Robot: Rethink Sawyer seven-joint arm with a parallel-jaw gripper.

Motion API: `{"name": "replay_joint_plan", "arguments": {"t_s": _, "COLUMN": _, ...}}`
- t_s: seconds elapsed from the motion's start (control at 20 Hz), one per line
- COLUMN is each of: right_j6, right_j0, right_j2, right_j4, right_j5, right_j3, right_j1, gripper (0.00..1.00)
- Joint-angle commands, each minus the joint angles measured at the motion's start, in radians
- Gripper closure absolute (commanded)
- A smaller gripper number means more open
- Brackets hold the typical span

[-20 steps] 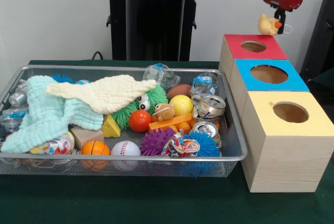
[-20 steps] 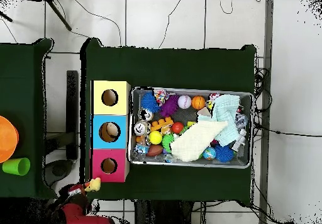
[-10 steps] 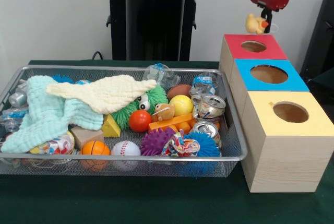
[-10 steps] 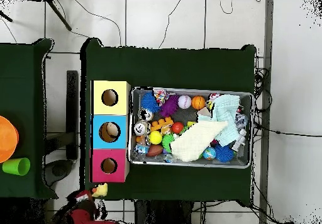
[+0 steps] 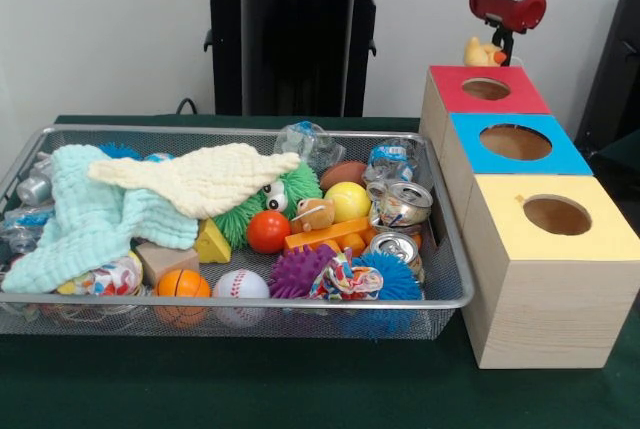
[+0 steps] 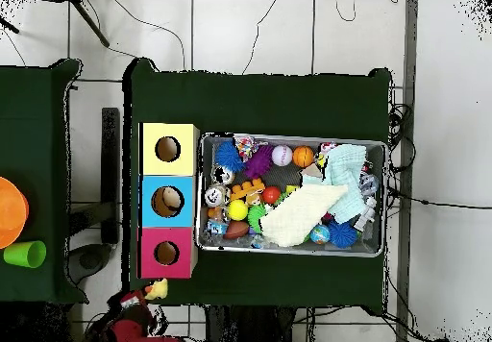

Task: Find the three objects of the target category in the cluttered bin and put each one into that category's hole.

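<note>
Foreground, well below and far to the left of the gripper: a wire-mesh bin on the green table, heaped with clutter; along its near edge a small basketball, a baseball, a purple spiky ball and a blue spiky ball; behind these a red ball, a yellow ball, two crushed cans and a green fuzzy toy with eyes; a pale blue cloth and a cream cloth drape over the left half. Right of the bin, a row of three wooden boxes, each with a round hole on top: the yellow box nearest, the blue box behind it, the red box farthest, just in front of the gripper. At the rear, the gripper, hanging from the arm's red wrist, pinches a yellow rubber duck just above the red box's far edge, slightly left of its hole; in the overhead view the duck lies just outside that box's outer side.
</note>
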Motion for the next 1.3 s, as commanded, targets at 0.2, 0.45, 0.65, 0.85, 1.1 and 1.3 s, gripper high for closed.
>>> {"name": "replay_joint_plan", "arguments": {"t_s": 0.2, "right_j6": 0.150, "right_j0": -0.095, "right_j2": 0.093, "right_j4": -0.033, "right_j5": 0.026, "right_j3": 0.008, "right_j1": -0.024, "gripper": 1.00}}
{"name": "replay_joint_plan", "arguments": {"t_s": 0.45, "right_j6": 0.105, "right_j0": -0.127, "right_j2": 0.085, "right_j4": -0.028, "right_j5": 0.094, "right_j3": -0.020, "right_j1": -0.035, "gripper": 1.00}}
{"name": "replay_joint_plan", "arguments": {"t_s": 0.65, "right_j6": 0.078, "right_j0": -0.157, "right_j2": 0.081, "right_j4": -0.032, "right_j5": 0.130, "right_j3": -0.041, "right_j1": -0.039, "gripper": 1.00}}
{"name": "replay_joint_plan", "arguments": {"t_s": 0.85, "right_j6": 0.067, "right_j0": -0.151, "right_j2": 0.079, "right_j4": -0.015, "right_j5": 0.191, "right_j3": -0.070, "right_j1": -0.056, "gripper": 1.00}}
{"name": "replay_joint_plan", "arguments": {"t_s": 1.1, "right_j6": 0.051, "right_j0": -0.158, "right_j2": 0.072, "right_j4": -0.015, "right_j5": 0.227, "right_j3": -0.096, "right_j1": -0.056, "gripper": 1.00}}
{"name": "replay_joint_plan", "arguments": {"t_s": 1.3, "right_j6": 0.036, "right_j0": -0.145, "right_j2": 0.052, "right_j4": -0.015, "right_j5": 0.269, "right_j3": -0.118, "right_j1": -0.060, "gripper": 1.00}}
